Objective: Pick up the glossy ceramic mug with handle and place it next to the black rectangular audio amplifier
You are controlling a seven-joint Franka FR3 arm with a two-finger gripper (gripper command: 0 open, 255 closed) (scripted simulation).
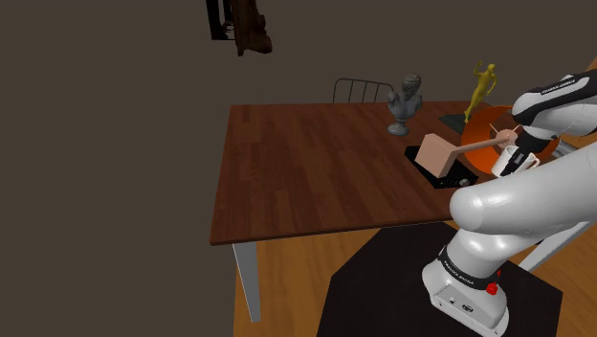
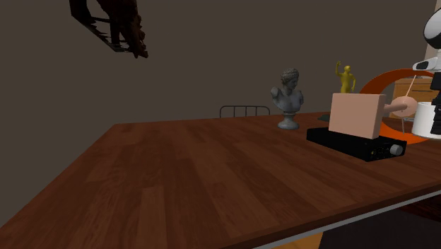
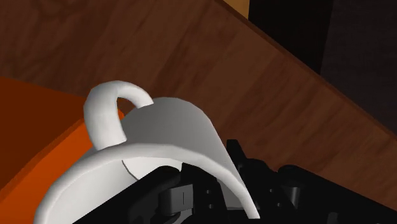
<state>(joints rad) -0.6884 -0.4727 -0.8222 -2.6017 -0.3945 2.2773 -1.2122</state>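
Note:
A white mug (image 3: 159,137) with a curved handle (image 3: 105,111) hangs from my gripper (image 3: 210,181), which is shut on its rim, one finger inside and one outside. In the second exterior view the mug (image 2: 426,119) sits at the right edge under the gripper (image 2: 434,95), just right of the black amplifier (image 2: 357,143). In the shoulder view the mug (image 1: 503,161) is partly hidden by the arm, right of the amplifier (image 1: 445,175). Whether it touches the table I cannot tell.
A pinkish box (image 2: 359,115) rests on the amplifier. An orange ring-shaped object (image 2: 393,76) lies behind and under the mug. A grey bust (image 2: 288,97) and a yellow figurine (image 2: 345,78) stand farther back. The wooden table (image 1: 306,172) stretches wide to the shoulder view's left.

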